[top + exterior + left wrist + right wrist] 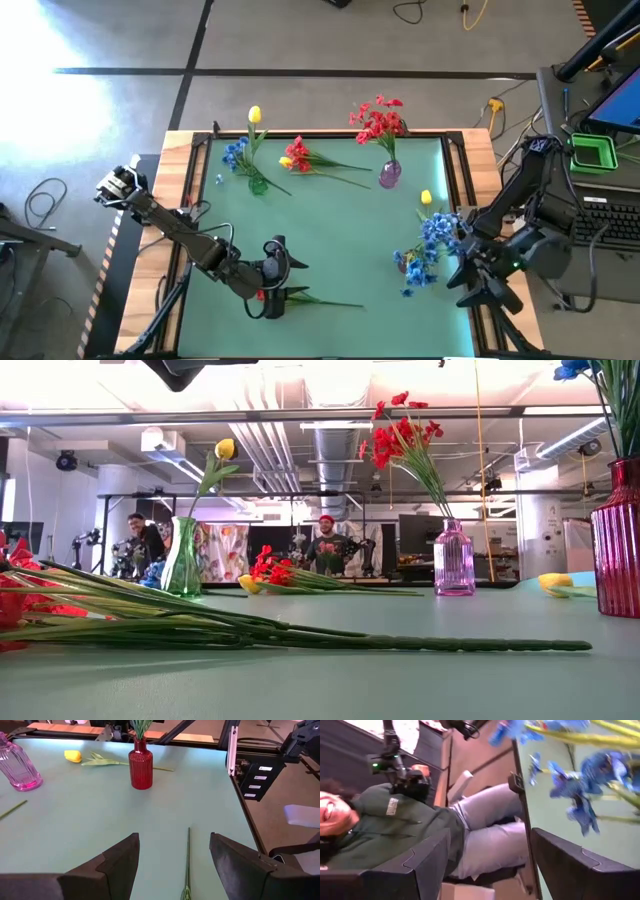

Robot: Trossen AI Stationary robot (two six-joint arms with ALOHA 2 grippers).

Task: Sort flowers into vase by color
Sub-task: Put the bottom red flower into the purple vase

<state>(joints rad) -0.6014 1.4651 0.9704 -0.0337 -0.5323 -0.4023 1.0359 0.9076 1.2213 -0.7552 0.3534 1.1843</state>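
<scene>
While left gripper [268, 297] stands half open, empty, over red flower [300, 297] near table's [330, 230] front edge | stem [188, 857] thin, light, bendy: pinch mid-stem | right gripper [480, 285] open, empty, right edge.

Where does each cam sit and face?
High: overhead, straight down on table; both arms show.
Low: table height, along the red flower toward the room; no arm clear.
Left wrist: past open jaws at a stem and red vase.
Right wrist: past open jaws, blue flowers, seated person.
Shared: red vase in low and left wrist.

three vases [389, 175] on mat [330, 230], stems [322, 166] lying between
</scene>
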